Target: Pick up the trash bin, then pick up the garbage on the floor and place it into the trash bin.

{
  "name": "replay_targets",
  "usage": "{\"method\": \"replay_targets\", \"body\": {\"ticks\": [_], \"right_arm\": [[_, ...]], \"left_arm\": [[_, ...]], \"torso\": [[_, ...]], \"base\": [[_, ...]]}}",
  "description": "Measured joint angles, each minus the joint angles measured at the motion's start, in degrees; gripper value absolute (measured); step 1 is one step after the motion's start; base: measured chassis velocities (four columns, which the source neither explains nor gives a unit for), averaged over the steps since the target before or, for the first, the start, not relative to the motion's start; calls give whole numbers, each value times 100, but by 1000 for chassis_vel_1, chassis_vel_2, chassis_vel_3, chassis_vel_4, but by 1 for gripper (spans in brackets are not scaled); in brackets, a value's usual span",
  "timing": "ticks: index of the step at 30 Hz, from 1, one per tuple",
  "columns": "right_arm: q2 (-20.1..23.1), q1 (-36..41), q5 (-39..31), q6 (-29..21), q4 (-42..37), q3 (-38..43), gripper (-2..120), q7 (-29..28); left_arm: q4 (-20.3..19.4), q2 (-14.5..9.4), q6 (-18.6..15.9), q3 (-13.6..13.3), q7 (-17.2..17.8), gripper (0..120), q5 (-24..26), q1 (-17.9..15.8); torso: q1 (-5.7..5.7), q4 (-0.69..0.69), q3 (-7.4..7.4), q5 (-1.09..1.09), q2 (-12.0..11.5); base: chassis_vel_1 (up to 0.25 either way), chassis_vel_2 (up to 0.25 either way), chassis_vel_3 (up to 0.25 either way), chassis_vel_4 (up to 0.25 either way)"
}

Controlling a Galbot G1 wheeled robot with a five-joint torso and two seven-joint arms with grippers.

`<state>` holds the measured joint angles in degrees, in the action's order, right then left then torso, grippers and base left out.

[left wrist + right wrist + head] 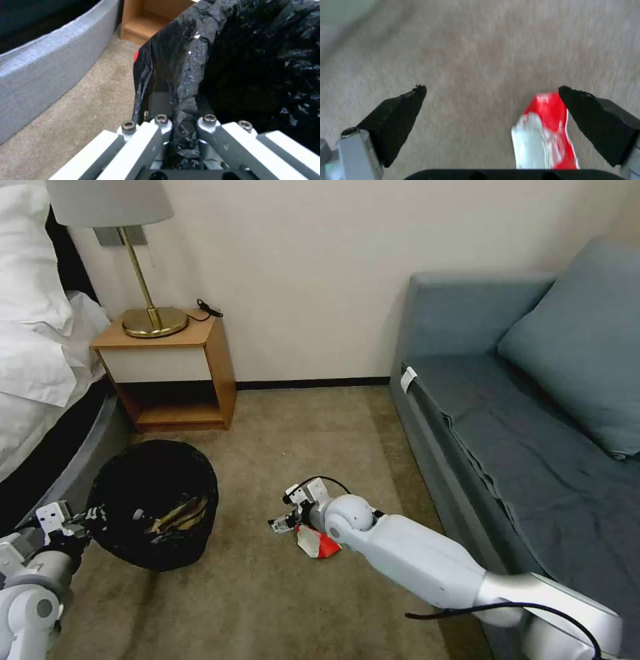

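Lower centre of the head view: the right hand [285,521], fingers spread, hovers over the red-and-white wrapper [318,542] on the carpet. The wrapper looks light, thin and crushable; a pinch across its raised crumpled fold should hold. At lower left, the left hand [85,519] grips the trash bin [157,500] by its lined rim.

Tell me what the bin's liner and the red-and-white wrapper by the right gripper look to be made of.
Liner of the trash bin: thin black plastic film, seemingly, with glossy, creased folds; the left gripper pinches its rim. Red-and-white wrapper: probably printed plastic or foil laminate, crumpled, with a slight sheen; the look leaves it open. It lies on the carpet between the open right gripper fingers.
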<state>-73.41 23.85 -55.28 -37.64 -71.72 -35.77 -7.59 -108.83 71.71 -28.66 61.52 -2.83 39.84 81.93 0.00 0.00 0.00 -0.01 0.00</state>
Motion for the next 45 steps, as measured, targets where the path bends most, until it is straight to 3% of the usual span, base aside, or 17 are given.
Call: {"method": "replay_targets", "body": {"ticks": [6, 13, 21, 39, 45], "right_arm": [[-153, -428, -28, -471, 893, -91, 100, 545], [-344, -881, 280, -492, 1725, -596, 100, 1461], [-584, -1009, 698, -461, 2502, -1040, 100, 2064], [-1058, -806, 1409, -232, 3304, -981, 100, 2211], [-1044, -754, 1665, -125, 3299, -1048, 82, 2371]], "left_arm": [[86, -43, 47, 6, -55, 3, 34, 4], [205, -80, 88, 6, -91, 3, 39, -24], [370, -168, 150, 73, -133, 3, 108, -44], [585, -224, 241, 59, -172, 3, 118, -89], [623, -192, 292, 62, -185, 3, 98, -75]], "torso": [[0, 0, 0, 0, 0], [0, 0, 0, 1, 1], [0, 0, 0, 1, 0], [0, 0, 0, 1, 1], [0, 0, -1, 0, 1]], "base": [[0, 0, 0, 0], [0, 0, 0, 0], [0, 0, 0, 0], [0, 0, 0, 0], [0, 0, 0, 0]]}}
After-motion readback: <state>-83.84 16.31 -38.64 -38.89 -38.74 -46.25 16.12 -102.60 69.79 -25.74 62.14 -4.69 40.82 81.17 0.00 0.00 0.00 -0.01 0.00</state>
